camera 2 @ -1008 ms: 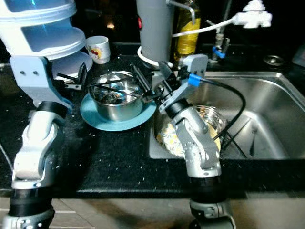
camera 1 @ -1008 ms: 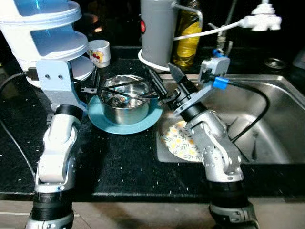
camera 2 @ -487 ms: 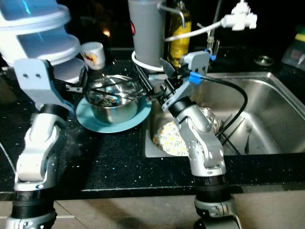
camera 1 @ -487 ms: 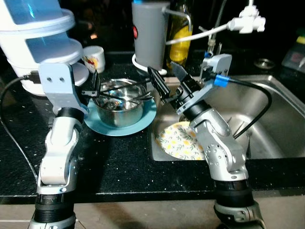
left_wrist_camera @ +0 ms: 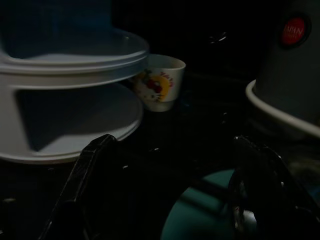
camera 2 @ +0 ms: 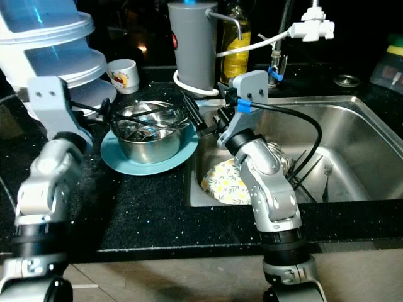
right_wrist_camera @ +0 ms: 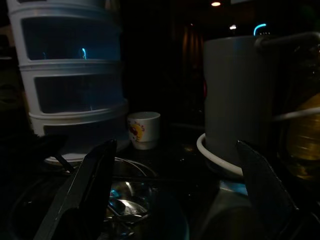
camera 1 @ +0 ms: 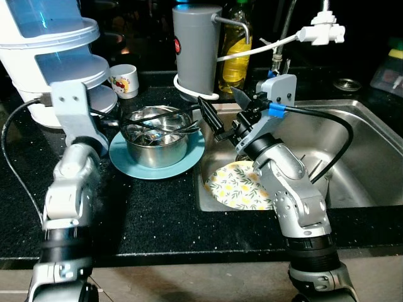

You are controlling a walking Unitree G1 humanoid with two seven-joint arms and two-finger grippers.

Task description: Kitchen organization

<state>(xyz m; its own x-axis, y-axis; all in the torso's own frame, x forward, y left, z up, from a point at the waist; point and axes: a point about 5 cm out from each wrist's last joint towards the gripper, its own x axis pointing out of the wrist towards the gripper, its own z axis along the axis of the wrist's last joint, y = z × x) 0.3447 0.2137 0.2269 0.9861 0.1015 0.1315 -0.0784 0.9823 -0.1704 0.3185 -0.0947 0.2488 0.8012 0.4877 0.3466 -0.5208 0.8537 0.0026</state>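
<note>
Right end effector wide open, empty, beside upright steel bowl on teal plate

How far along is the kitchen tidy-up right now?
Looks done: the steel bowl sits on the teal plate on the counter. In hand: nothing; the left end effector and right end effector are open beside the bowl. Left: the floral plate lies in the sink.

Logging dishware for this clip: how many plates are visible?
2: a teal plate on the counter under the steel bowl, and a floral plate in the sink. Others may be hidden.
</note>
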